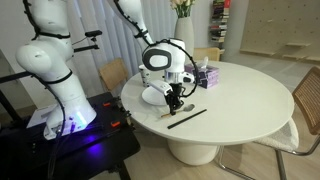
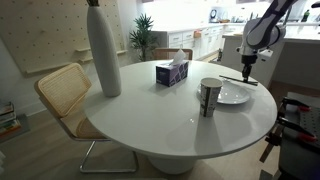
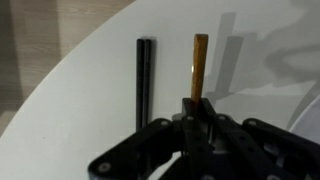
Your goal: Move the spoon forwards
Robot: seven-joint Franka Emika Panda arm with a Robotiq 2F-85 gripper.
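- The hand [image 3: 199,108] is closed on the spoon [image 3: 200,62], its fingers pinching the slim handle.
- The rest of the handle sticks out straight ahead of the fingers and looks amber-brown in the wrist view. The bowl can be made out beside the fingers in an exterior view.
- Whether the spoon touches the round white surface [image 3: 270,90] cannot be told.
- Two black chopsticks lie on the surface beside the spoon, roughly parallel to it and apart from it.
- In an exterior view the hand points down just beside a white plate [image 1: 155,96], near the surface's edge.
- In an exterior view a paper cup [image 2: 210,95] stands next to the plate, with a tissue box [image 2: 172,72] and a tall white vase [image 2: 103,50] farther off.
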